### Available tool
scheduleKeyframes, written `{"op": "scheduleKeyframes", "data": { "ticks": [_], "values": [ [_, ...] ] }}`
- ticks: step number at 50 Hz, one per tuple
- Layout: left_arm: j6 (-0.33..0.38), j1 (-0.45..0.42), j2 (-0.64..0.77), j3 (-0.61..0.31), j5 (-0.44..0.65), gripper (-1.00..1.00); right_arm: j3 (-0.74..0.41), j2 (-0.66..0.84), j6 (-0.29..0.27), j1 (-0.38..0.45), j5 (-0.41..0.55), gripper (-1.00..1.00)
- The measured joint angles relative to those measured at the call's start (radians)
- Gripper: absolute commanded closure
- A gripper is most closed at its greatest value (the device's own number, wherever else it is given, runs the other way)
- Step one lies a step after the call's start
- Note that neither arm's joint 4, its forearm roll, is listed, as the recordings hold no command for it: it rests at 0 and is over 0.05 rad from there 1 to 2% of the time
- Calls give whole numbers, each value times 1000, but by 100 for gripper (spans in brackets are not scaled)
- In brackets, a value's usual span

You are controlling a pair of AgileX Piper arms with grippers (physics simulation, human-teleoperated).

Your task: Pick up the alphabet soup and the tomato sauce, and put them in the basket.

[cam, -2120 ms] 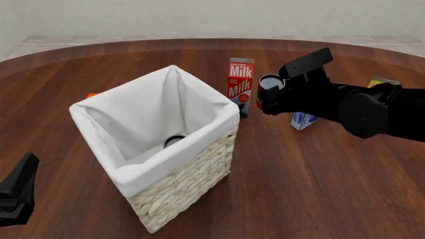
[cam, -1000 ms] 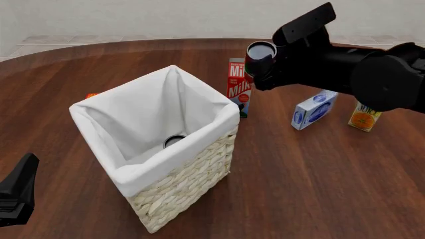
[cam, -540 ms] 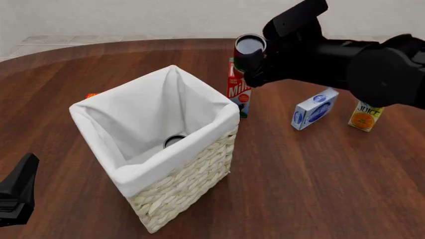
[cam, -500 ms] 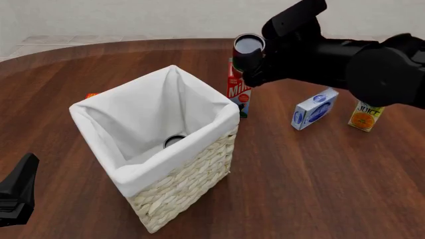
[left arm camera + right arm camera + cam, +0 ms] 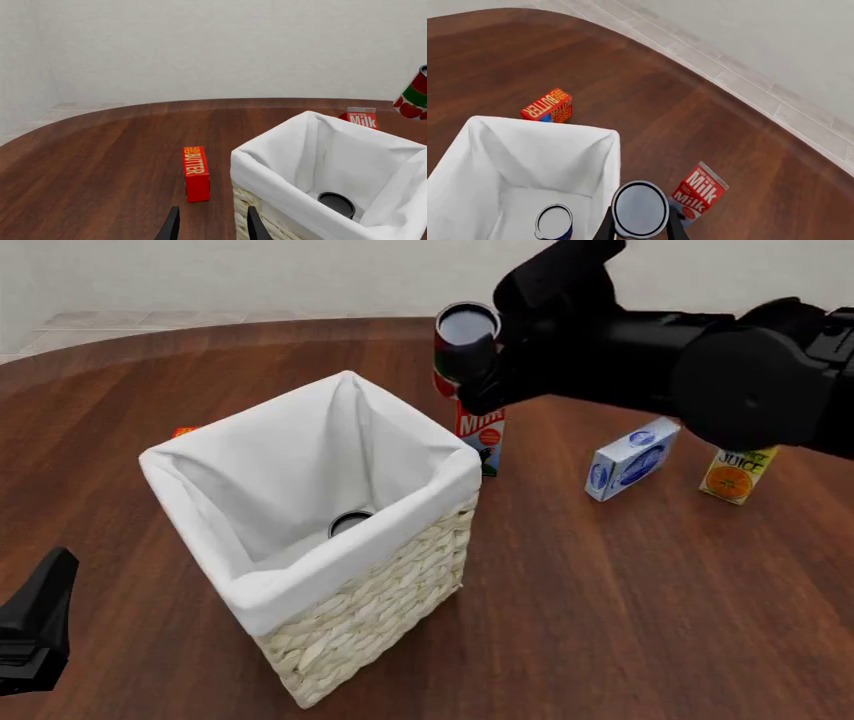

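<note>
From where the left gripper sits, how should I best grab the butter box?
Take the butter box by its upper half, pinching its two broad faces, coming down from above. It stands on its long narrow side and is thin, and the basket close beside it crowds a sideways approach. The left gripper is open.

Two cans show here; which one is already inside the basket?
The alphabet soup, the squat blue-labelled can, stands on the basket floor. The slim red tomato sauce is held in the air by the right end effector, not yet over the opening.
</note>
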Motion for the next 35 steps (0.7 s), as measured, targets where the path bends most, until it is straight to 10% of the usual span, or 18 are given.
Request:
{"op": "scheduleKeyframes", "data": {
  "ticks": [35],
  "values": [
    [0,0,0,0,0,-100,-54,58,11,104,-17,100]
  ]
}}
